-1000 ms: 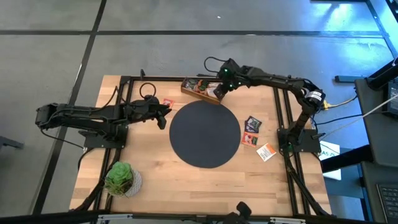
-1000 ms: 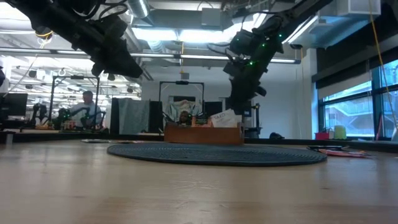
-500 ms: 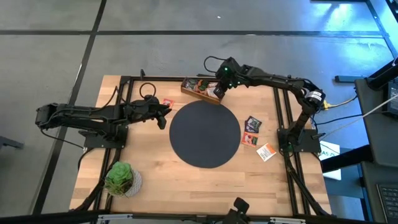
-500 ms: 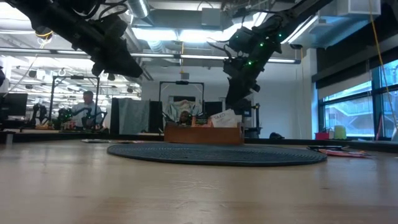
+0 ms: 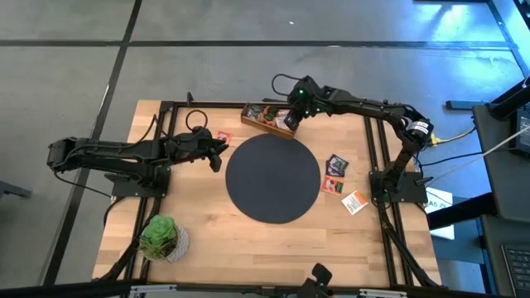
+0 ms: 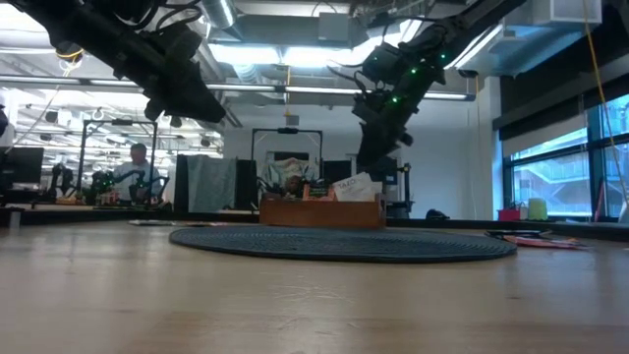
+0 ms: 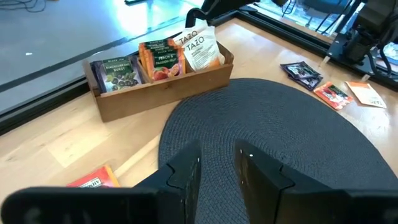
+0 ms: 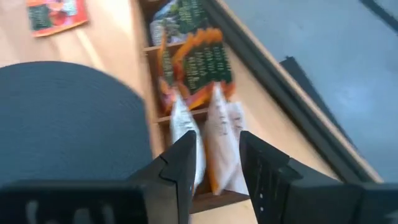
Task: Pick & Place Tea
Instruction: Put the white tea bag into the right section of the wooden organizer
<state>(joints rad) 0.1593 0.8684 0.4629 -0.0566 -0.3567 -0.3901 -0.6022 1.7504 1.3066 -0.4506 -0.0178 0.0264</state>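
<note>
The right pincer [image 8: 214,155], parted and empty, has been lifting slightly off the white tea [image 7: 199,46] sitting in the box [image 5: 269,117], lining up to grip a packet.

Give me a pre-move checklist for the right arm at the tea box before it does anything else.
1. Right pincer over the wooden box, at its white-packet end: ok.
2. Right pincer open, nothing between its fingers: ok.
3. White packets upright in the end compartment, showing between the fingers: ok.
4. Whether the fingertips touch the packets: cannot tell.
5. Black mat bare, ready to receive tea: ok.
6. Left pincer parked at the mat's left edge, away from the box: ok.
</note>
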